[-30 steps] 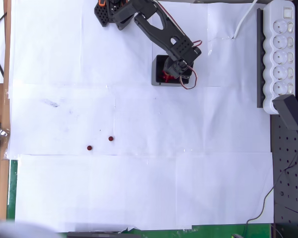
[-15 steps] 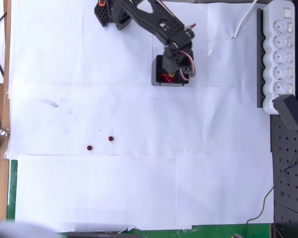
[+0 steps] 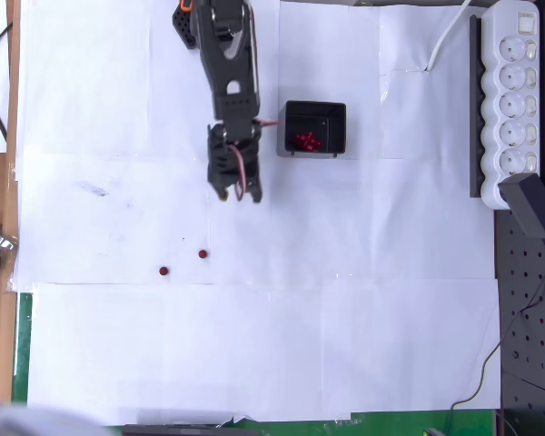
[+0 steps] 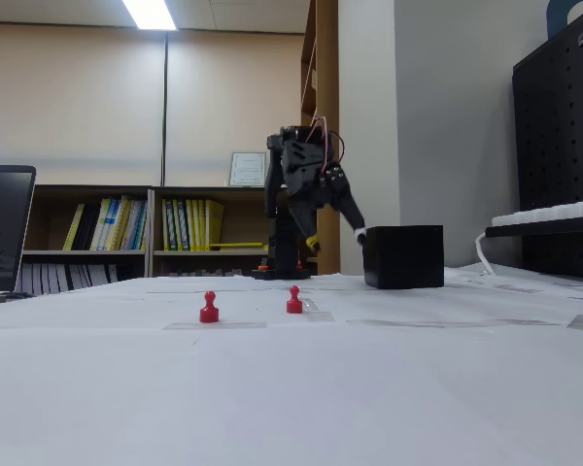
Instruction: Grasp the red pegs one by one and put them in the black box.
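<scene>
Two red pegs stand loose on the white-papered bench, side by side at about 7 o'clock from the hand in the overhead view; the low fixed view shows both upright, one and the other well apart from the black box. The box sits at 2 o'clock from the hand, a cluster of red pegs in its glossy well, too small and bunched to count. From the side its walls hide the contents.

Bare paper stretches open on all sides of the two loose pegs; a power strip lines the bench's right edge at 3 o'clock.

The black arm reaches from its base at 12 o'clock straight down the picture, the hand hanging above the paper between box and loose pegs, fingertips pointing toward 6 o'clock. Its fingers stand wide open with nothing seen between them. In the fixed view the hand tilts downward beside the box, its tip blurred.
</scene>
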You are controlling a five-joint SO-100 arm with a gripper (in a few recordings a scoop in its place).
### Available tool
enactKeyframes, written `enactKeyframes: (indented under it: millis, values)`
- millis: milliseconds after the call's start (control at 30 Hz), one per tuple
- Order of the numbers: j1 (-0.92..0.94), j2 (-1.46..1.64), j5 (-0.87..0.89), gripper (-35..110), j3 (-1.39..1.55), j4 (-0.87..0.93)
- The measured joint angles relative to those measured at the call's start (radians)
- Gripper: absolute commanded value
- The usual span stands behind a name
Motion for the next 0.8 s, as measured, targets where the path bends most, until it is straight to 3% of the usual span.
enactKeyframes:
  millis: [433, 800]
  values:
    - [0.089, 0.287, 0.126, 23, -0.014, -0.468]
    - [0.089, 0.403, 0.147, 23, 0.1, -0.537]
